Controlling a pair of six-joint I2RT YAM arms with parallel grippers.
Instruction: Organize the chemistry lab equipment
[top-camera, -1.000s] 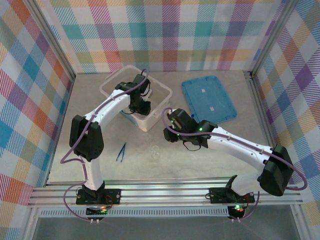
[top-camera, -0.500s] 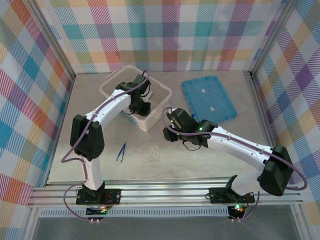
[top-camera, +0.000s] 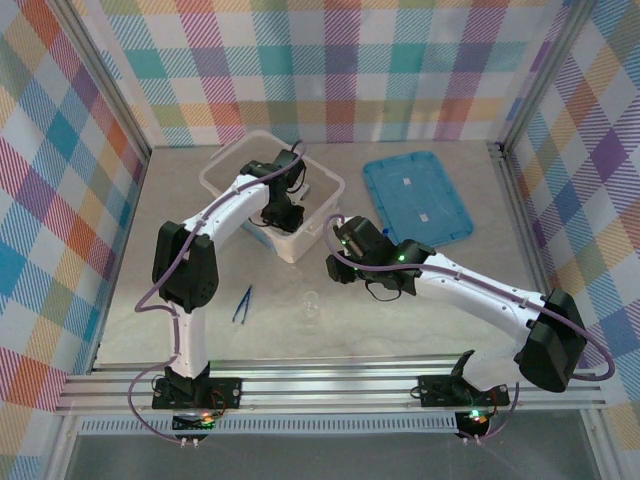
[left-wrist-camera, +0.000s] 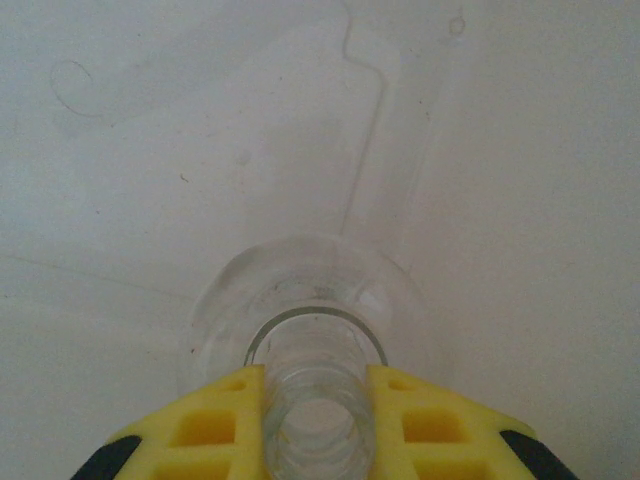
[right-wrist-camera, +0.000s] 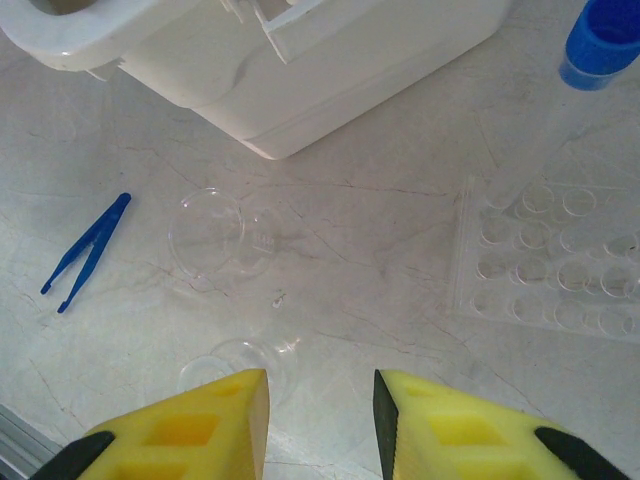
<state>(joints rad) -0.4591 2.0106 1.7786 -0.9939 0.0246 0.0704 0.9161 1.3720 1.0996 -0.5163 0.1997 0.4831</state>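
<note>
Left pincer grips clear flask (by its neck)

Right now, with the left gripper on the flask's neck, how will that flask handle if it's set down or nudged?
Likely fragile: the flask looks like thin clear glass. Its round body may roll if laid sideways. The smooth neck could slip between the left gripper's yellow pads.

Small dark-blue plastic tweezers lie flat on the table, with a clear round glass vessel on its side and a tiny clear beaker near them. A clear round-bodied glass flask is pinched at its neck inside the white tub.
</note>
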